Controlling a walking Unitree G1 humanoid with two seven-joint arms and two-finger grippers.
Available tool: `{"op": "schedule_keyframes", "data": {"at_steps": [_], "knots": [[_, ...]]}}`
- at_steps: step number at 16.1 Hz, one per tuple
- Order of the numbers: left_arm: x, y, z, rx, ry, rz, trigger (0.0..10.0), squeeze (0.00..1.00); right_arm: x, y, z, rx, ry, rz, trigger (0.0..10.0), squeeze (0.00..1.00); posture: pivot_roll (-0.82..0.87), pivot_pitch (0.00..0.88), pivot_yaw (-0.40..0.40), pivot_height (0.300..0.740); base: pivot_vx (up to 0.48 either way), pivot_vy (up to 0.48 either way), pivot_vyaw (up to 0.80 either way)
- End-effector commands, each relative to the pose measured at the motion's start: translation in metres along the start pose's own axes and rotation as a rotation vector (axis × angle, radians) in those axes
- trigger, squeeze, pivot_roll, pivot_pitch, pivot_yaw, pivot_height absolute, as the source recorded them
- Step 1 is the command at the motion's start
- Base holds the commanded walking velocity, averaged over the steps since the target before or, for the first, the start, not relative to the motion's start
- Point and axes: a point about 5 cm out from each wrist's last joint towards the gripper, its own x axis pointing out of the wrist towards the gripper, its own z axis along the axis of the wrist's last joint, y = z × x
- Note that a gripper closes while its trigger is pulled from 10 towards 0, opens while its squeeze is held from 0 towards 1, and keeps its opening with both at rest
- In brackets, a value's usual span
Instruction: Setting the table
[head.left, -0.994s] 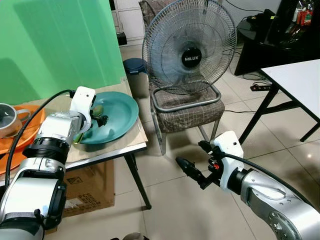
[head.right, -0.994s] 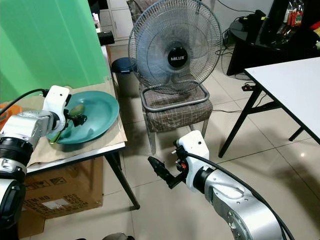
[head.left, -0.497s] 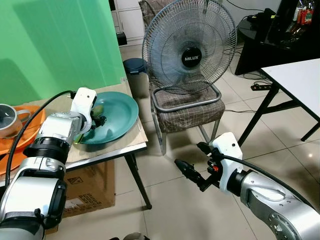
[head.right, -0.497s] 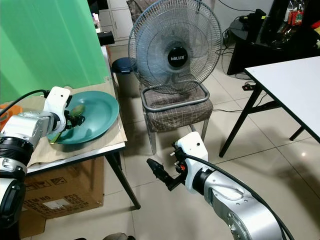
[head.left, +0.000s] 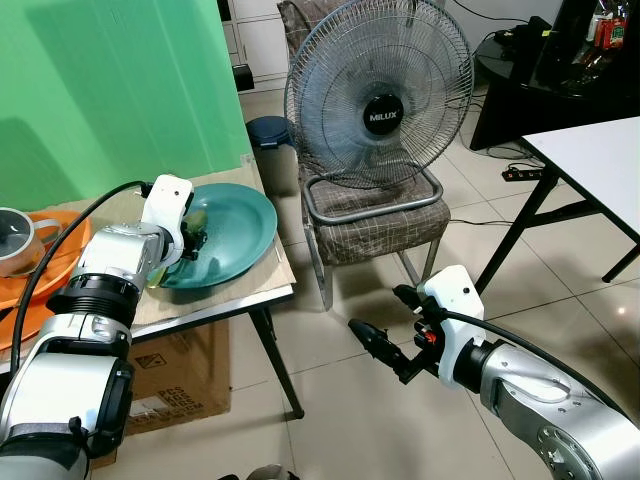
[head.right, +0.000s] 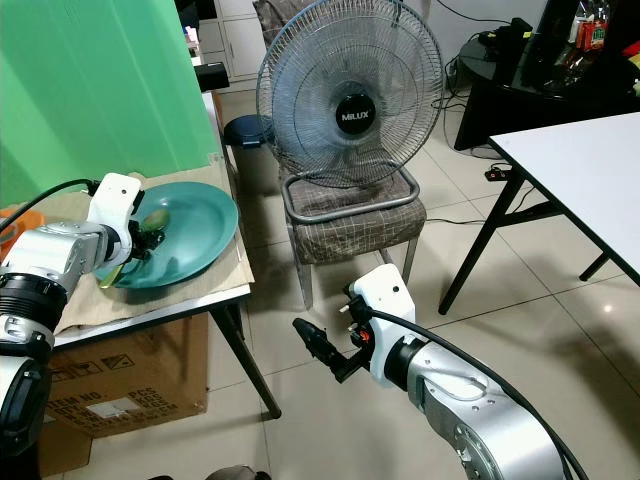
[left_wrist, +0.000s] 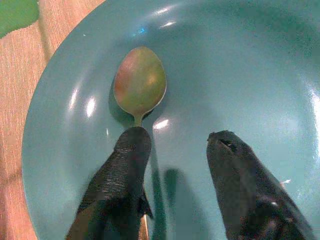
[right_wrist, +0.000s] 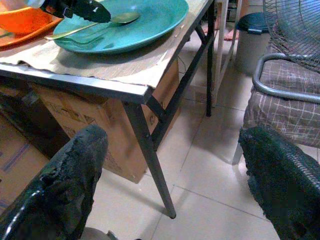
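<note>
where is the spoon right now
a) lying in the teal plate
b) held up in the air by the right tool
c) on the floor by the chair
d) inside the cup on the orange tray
a: the spoon lies in the teal plate, its bowl just ahead of the open left tool, which hangs over the plate; the right tool is down over the floor with nothing in it.

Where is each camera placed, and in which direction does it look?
Left eye view: on the head, looking down at both arms, the teal plate and fan.
Right eye view: the same scene.
Left wrist view: above the plate, open left hand over the spoon.
Right wrist view: low, open right hand facing the table; shares plate and spoon.
</note>
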Motion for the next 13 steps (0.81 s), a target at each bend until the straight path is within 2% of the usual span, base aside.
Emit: {"op": "schedule_keyframes", "data": {"at_steps": [1, 13], "knots": [[-0.0033, 0.0043, 0.0083, 0.009, -0.007, 0.015, 0.0, 0.0, -0.0018, 0.0031, 0.0037, -0.008, -0.012, 0.011, 10.0, 0.0, -0.01, 0.0, 0.119, 0.74, 0.0, 0.0, 0.0], [-0.0038, 0.0054, 0.0096, 0.007, -0.01, 0.011, 0.0, 0.0, -0.0009, 0.0033, 0.0041, -0.009, -0.013, 0.011, 10.0, 0.0, -0.01, 0.0, 0.121, 0.74, 0.0, 0.0, 0.0]]}}
